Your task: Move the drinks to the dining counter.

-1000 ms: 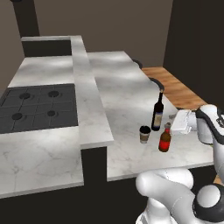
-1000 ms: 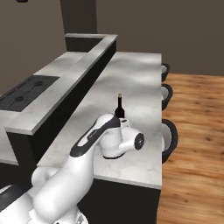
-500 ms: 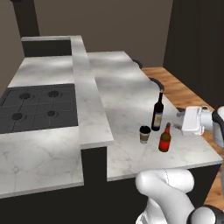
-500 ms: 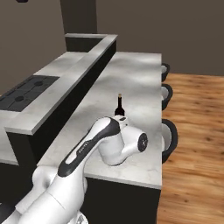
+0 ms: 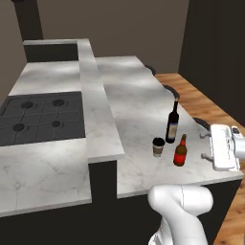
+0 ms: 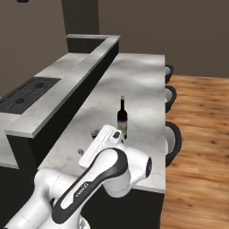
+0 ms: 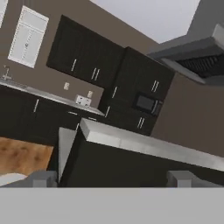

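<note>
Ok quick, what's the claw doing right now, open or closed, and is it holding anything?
Claw: open, holding nothing, off the right edge of the white-grey marbled counter.

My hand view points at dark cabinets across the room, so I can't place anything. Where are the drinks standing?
Observer: The wine bottle, red bottle and paper cup stand upright, close together, on the dining counter near its front right corner.
Operator: Is the gripper carrying anything?
Observer: No. The gripper is open and empty, at the counter's right edge.
Operator: Which drink is nearest it?
Observer: The red bottle, apart from the gripper; the cup is on its far side.
</note>
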You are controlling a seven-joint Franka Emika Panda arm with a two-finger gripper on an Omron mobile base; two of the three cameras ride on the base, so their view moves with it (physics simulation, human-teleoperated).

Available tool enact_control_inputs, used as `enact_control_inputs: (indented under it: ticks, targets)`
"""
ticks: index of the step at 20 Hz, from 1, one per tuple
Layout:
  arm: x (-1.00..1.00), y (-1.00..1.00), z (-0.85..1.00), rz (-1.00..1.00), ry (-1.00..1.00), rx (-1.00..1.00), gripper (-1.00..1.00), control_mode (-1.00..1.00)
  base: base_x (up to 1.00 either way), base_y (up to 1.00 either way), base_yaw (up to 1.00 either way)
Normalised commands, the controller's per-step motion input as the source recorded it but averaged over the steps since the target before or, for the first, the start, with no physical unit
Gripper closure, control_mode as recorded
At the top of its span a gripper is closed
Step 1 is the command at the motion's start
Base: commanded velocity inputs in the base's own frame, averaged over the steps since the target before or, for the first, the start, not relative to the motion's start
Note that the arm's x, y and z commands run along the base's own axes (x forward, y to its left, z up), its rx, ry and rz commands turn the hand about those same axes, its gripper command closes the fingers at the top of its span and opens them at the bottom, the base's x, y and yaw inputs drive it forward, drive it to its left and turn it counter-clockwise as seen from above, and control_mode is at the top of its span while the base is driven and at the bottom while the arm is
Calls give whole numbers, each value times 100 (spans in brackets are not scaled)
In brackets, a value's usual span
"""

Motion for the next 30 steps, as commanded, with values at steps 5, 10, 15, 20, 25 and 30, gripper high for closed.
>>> enact_control_inputs:
  ticks: [5,10,15,20,25,30]
  targets:
    - [-54,27,7,30,-20,-3,-100,-100,0,0,0]
    - [-30,21,3,21,-14,-6,-100,-100,0,0,0]
    - [-14,3,0,4,-4,-1,-100,-100,0,0,0]
    - [0,0,0,0,0,0,-100,100,-10,0,1]
    - [0,0,0,0,0,0,-100,100,-95,2,22]
    - [0,0,0,0,0,0,-100,100,-89,34,44]
